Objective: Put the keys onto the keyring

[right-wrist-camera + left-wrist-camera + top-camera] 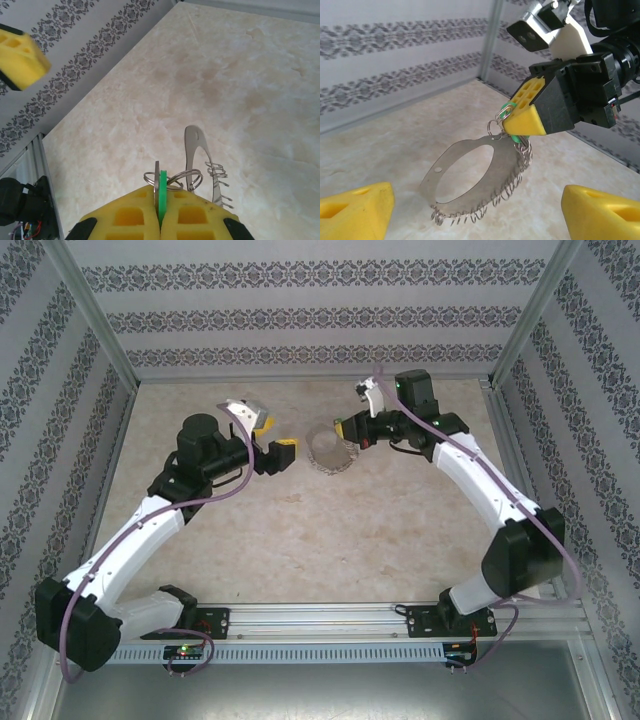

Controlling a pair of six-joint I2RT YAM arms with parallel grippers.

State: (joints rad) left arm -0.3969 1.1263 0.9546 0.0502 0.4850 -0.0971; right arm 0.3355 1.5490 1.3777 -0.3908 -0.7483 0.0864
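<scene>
- The right gripper (161,200) had its yellow foam pads (200,215) pressed together on the small key with the bright green plastic head (162,187), whose green edge showed between them
- The large, flat, silvery-grey metal keyring (432,185) hung tilted from that grip by a small wire loop (494,126) and looked clear of the beige marbled table top (300,530); a fringe of tiny silvery wire loops (507,189) lined its lower edge
- The left gripper (477,205) stood spread wide and held nothing, just in front of the keyring, with the band beyond its yellow fingertips
- The step in hand appeared to be carrying the keyring and key away to set them down, as the left gripper backed off; whether the key was already threaded on could not be told
- To do it well, the left gripper should stay open and draw back clear of the band and the fringe, so that no loops got pinched or bent
- The right grip should stay across the key's flat faces, light but firm, since thin metal taken edge-on would likely twist or slip
- The right gripper should hold its pinch until the band rested on the table, or keyring and key could both drop
</scene>
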